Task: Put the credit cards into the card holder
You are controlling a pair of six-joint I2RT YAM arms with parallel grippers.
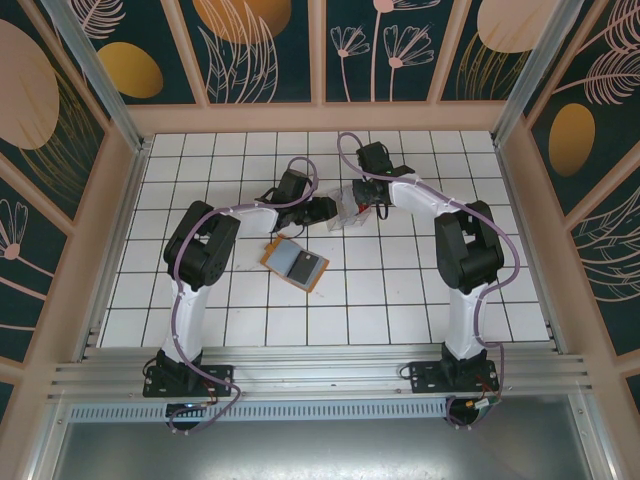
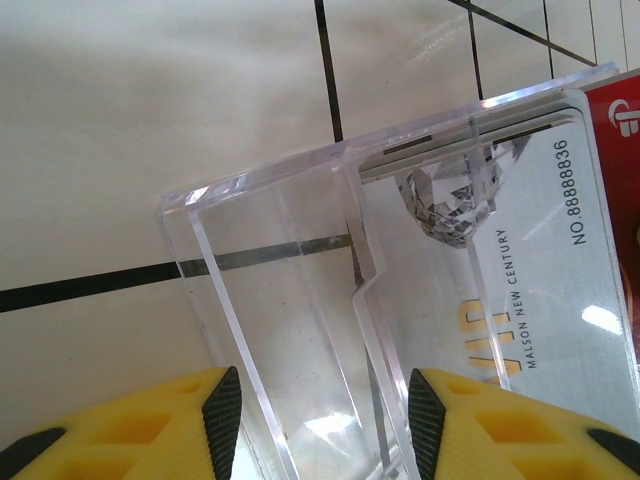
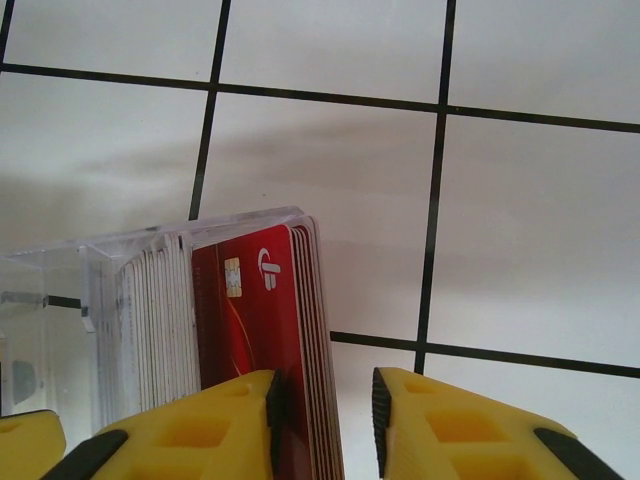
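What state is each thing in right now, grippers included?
card holder: lying open on the table, grey lining up.
clear case: holding the card stack.
credit cards: standing stacked in it, a red face showing.
left gripper: jaws either side of the clear case, grip unclear.
right gripper: open, straddling the stack's end cards.

Card holder (image 1: 295,266) open on table (image 1: 210,300); perhaps clear case (image 1: 350,208) beyond

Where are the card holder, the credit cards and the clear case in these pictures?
card holder (image 1: 297,265), top view, its grey lining
credit cards (image 3: 250,330), right wrist view, red face of one card
clear case (image 2: 290,300), left wrist view, its transparent wall
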